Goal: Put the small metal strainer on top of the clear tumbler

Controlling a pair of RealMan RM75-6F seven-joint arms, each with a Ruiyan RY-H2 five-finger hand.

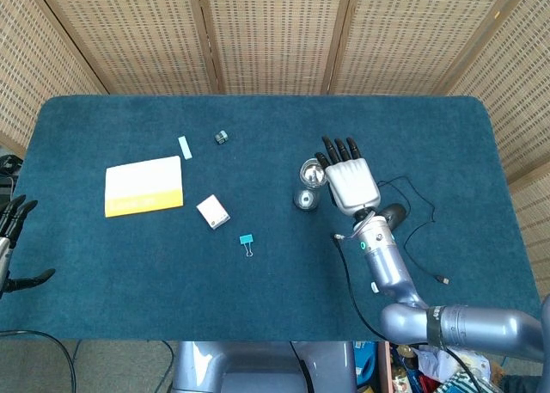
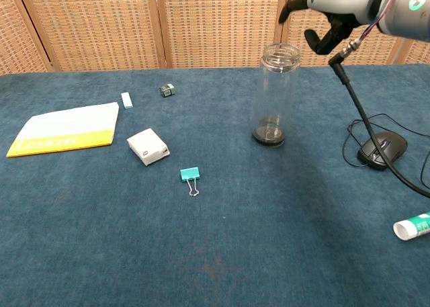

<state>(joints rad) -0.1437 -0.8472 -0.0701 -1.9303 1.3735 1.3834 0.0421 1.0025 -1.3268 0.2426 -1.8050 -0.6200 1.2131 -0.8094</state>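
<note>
strainer (image 1: 314, 175) looks seated in the tumbler (image 2: 277, 95) mouth, so the task seems done; right hand (image 1: 348, 178) above, empty, fingers apart.

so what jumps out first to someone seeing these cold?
The tall clear tumbler standing upright right of centre on the blue table, with the right hand above its mouth and not touching it. A metal strainer appears to sit in the tumbler's mouth. On the left lies a white and yellow booklet, near a small white box.
</note>
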